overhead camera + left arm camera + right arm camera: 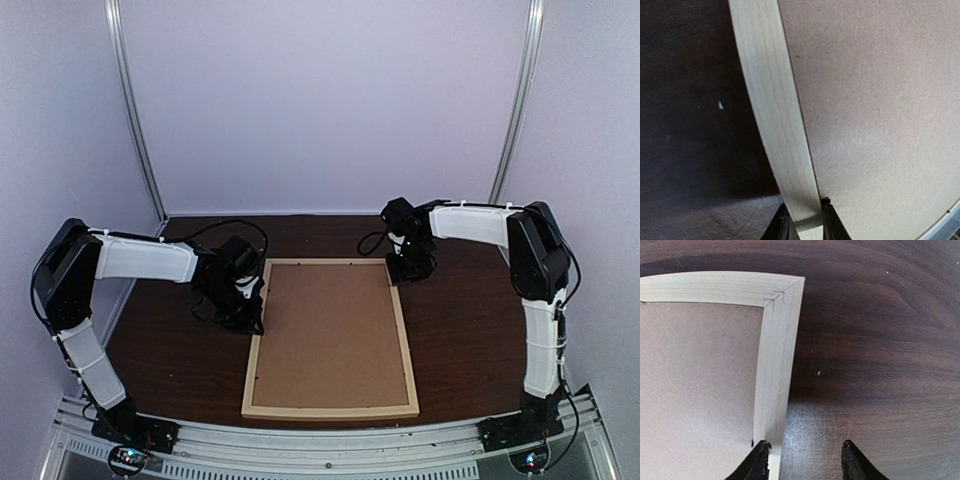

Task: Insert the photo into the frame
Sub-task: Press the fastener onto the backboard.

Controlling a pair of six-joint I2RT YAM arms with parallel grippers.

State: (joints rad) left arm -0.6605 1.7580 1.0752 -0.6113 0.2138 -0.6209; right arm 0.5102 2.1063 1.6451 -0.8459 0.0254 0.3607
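The frame point(330, 411), thin pale wood strips, lies flat on the dark table with a brown backing board point(330, 335) filling it. The photo is not in view. My left gripper point(248, 318) is at the frame's left strip, and in the left wrist view the gripper point(805, 212) is shut on that strip point(775, 115), one finger on each side. My right gripper point(405, 270) is open at the frame's far right corner. In the right wrist view the gripper point(802, 452) has its left finger over the right strip point(775, 365) and its right finger over bare table.
The dark wood table point(470, 330) ends at a metal rail point(330, 440) at the near edge, where both arm bases stand. White walls close in the back and sides. The backing board also shows in both wrist views point(880, 110) point(695, 375).
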